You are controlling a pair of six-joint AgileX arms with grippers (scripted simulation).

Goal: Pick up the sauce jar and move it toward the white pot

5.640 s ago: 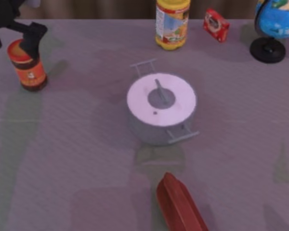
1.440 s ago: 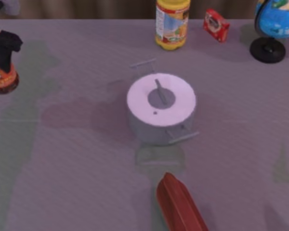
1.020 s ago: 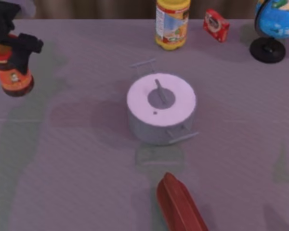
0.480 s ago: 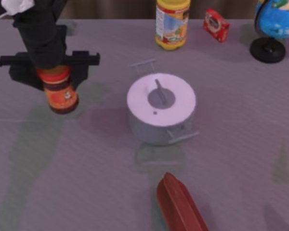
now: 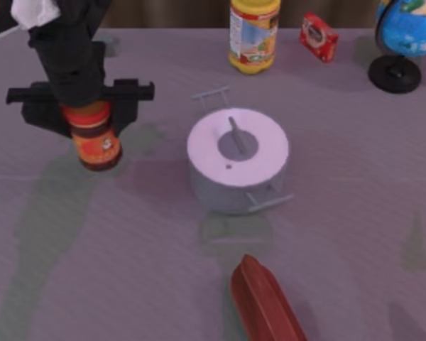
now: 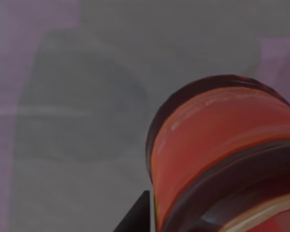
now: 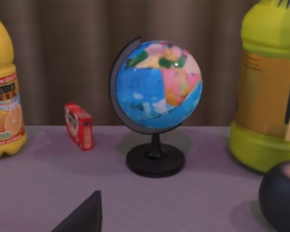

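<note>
Dark brown-red sauce jar (image 5: 96, 138) with red-orange lid and orange label hangs clamped in the left gripper (image 5: 78, 106), fingers closed on its lid end, left of the round grey-white pot (image 5: 238, 160) with flat white lid, clear gap between them. Jar's shadow falls on the purple table (image 5: 355, 213) beside it. Left wrist view shows the jar (image 6: 222, 154) at lower right over the table. Yellow juice bottle (image 5: 254, 35), small red box (image 5: 318, 35) and blue globe on a black stand (image 5: 405, 42) sit along the far edge; red oblong object (image 5: 264, 302) near the front. Right gripper isn't visible from above.
</note>
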